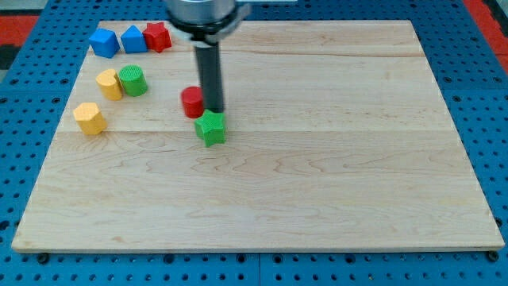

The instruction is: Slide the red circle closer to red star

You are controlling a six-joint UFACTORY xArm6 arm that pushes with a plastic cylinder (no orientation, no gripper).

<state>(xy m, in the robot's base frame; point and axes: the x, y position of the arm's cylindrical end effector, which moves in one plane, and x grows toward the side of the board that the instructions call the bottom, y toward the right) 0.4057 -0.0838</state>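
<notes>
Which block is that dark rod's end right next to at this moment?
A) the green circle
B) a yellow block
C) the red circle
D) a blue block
C: my tip sits just on the view's right of the red circle, with the green star just below; the yellow, blue and green circle blocks all lie farther off toward the view's left.

Arm with a plain rod end

A wide, glossy grey-black housing at the view's top narrows to a straight, smooth dark rod; my tip (pixel 216 110) is blunt and unmarked.
</notes>
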